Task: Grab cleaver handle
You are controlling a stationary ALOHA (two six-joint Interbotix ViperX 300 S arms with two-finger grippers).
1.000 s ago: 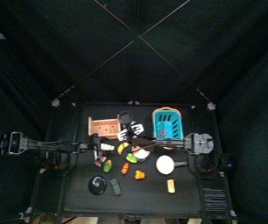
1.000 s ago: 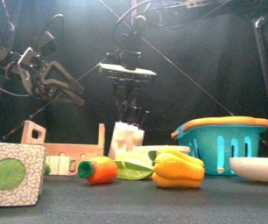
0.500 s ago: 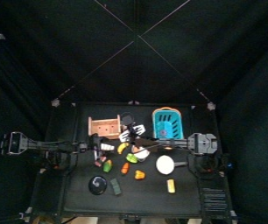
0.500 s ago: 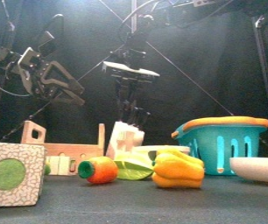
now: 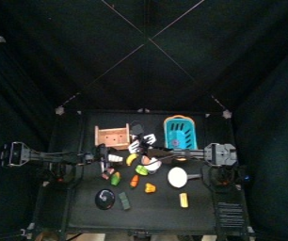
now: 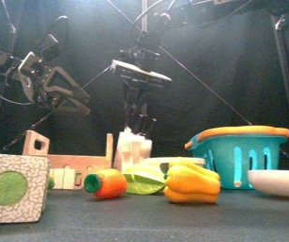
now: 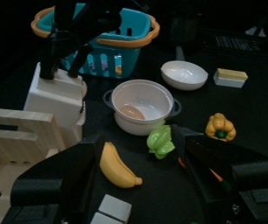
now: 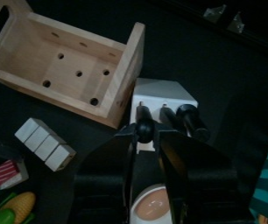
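A white knife block (image 8: 162, 94) holds three black handles. In the right wrist view my right gripper (image 8: 146, 142) has its jaws closed in on the nearest one, the cleaver handle (image 8: 144, 130). In the front view the right gripper (image 6: 134, 112) hangs straight above the knife block (image 6: 133, 151), tilted, at the handles. The top view shows the block (image 5: 136, 143) near the table's middle, with the right arm reaching to it. My left gripper (image 7: 143, 156) is open and empty. It hovers high at the left (image 6: 57, 90), away from the block (image 7: 54, 92).
A wooden rack (image 6: 61, 156) stands left of the block and a teal basket (image 6: 242, 151) right of it. A white bowl (image 6: 280, 180), a yellow pepper (image 6: 192, 184), an orange fruit (image 6: 106, 182) and a cube with a green circle (image 6: 11, 187) line the front.
My right gripper has risen slightly, still closed around one of the block's handles. The left arm has not moved.
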